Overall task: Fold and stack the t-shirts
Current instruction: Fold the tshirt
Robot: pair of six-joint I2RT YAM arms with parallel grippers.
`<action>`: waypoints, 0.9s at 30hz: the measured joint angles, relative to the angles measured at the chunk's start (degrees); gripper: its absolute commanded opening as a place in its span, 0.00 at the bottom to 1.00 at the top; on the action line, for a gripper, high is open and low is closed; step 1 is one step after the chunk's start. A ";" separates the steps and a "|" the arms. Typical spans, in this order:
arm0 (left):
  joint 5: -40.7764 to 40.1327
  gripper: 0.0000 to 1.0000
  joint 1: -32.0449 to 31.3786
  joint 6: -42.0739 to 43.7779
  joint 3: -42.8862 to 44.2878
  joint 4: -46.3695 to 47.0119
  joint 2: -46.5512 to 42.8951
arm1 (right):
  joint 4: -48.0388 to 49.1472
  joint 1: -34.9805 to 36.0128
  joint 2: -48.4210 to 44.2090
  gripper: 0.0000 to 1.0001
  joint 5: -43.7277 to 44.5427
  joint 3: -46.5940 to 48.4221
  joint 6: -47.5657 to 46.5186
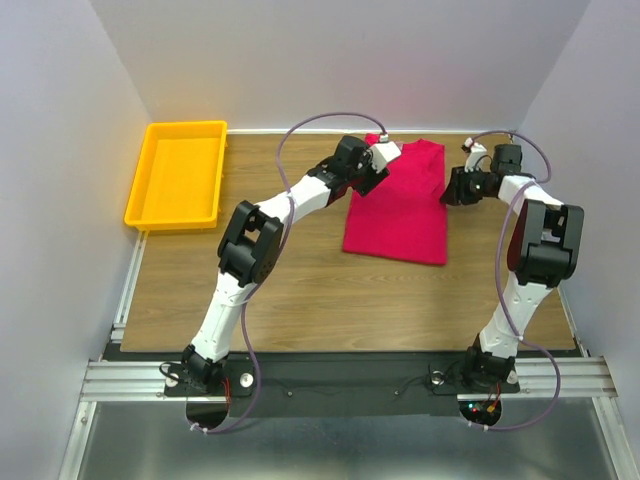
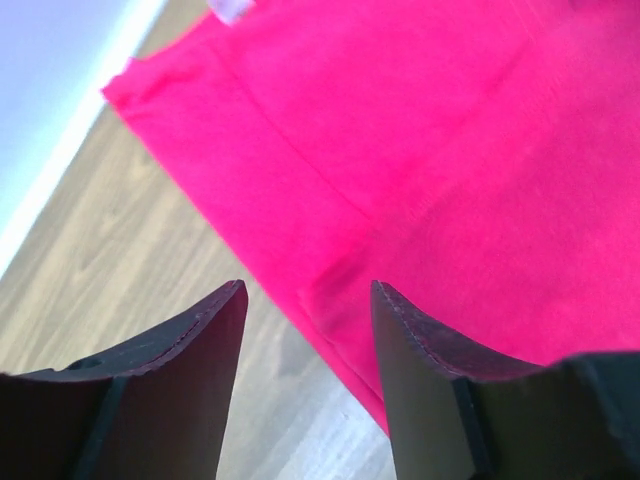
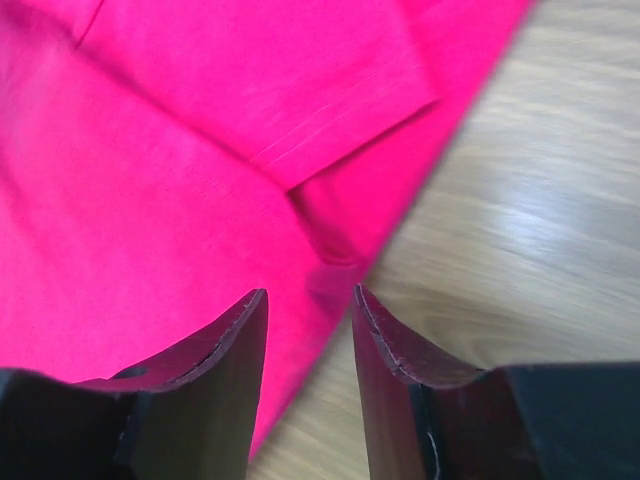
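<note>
A crimson-red t-shirt (image 1: pixel 400 210) lies folded into a long flat rectangle on the wooden table, toward the back right. My left gripper (image 1: pixel 368 178) hovers at the shirt's far left edge. In the left wrist view that gripper (image 2: pixel 309 287) is open, with the shirt's edge (image 2: pixel 450 150) and bare wood between its jaws, and a white neck label (image 2: pixel 232 8) shows at the top. My right gripper (image 1: pixel 452 190) sits at the shirt's right edge. In the right wrist view it (image 3: pixel 310 292) stands open over the folded sleeve and hem (image 3: pixel 150 180), gripping nothing.
A yellow plastic tray (image 1: pixel 150 150) stands at the back left corner of the table (image 1: pixel 300 290). White walls close in the back and both sides. The arm bases sit on a metal rail at the near edge.
</note>
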 measured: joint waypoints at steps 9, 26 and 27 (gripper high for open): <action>-6.40 0.65 0.15 -4.70 1.16 3.32 -1.79 | 5.53 0.00 -6.36 0.43 9.05 -1.03 8.04; 10.32 0.72 3.56 -29.46 -46.27 3.96 -39.32 | -21.31 1.25 -34.03 0.67 -12.46 -28.96 -49.53; 10.69 0.72 3.13 -29.97 -48.43 3.63 -39.30 | -21.94 1.25 -35.45 0.68 -11.82 -30.51 -51.78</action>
